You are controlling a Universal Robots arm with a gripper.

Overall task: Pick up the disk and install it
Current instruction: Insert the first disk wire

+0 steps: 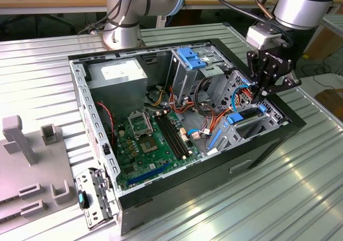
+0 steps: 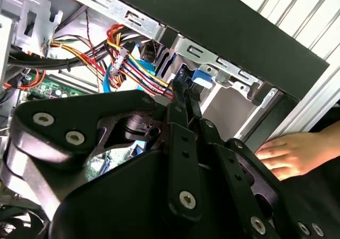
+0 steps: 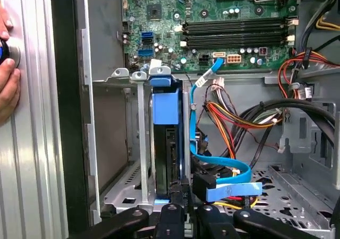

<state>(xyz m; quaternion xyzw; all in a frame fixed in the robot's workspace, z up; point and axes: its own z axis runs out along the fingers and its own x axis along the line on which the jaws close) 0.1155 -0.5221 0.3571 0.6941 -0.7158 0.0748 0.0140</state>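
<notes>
The black two-finger gripper (image 1: 261, 93) hangs at the right of the exterior view, above the drive cage of the open black computer case (image 1: 177, 195). Its fingertips are pressed together on the rear edge of the disk (image 3: 167, 143) — a dark metal drive in a blue plastic carrier, standing on edge in its slot, lower centre of the first wrist view, apparently being seated.

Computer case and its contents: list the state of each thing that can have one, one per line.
Computer case: lying on its side, side panel off, interior exposed.
Disk: in its blue carrier, standing on edge inside the metal drive cage, gripper at its end.
Gripper: fingers close together at the disk's edge; grip cannot be confirmed.
Blue data cable: plug end loose beside the disk.
Hand: resting on the table beside the case.
</notes>
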